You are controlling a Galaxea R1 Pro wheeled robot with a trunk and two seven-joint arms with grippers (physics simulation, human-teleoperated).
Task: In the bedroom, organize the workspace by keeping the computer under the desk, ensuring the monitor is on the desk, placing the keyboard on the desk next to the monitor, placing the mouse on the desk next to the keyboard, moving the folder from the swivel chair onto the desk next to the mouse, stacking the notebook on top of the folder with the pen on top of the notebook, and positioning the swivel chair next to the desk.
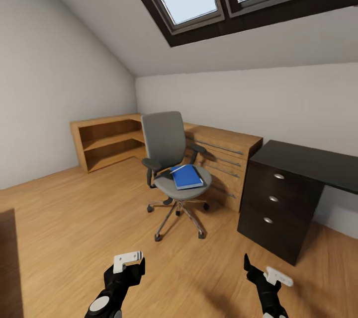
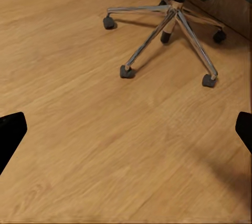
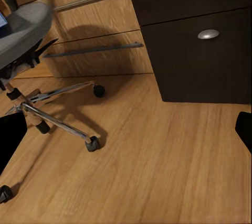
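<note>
Approaching the swivel chair [image 1: 174, 169] to fetch the folder [image 1: 186, 176].

My left tool [image 1: 130, 263] and right tool [image 1: 258, 271] both hang released and empty over the floor. The folder lies flat on the chair's seat, well apart from the desk [image 1: 308, 161]. I judge I should roll closer, stop short of the castors, and reach down squarely over the seat.

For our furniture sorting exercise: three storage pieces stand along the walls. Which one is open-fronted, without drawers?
The low wooden shelf unit in the far left corner: open shelves, whereas the wooden dresser and dark drawer unit have handled drawer fronts.
</note>
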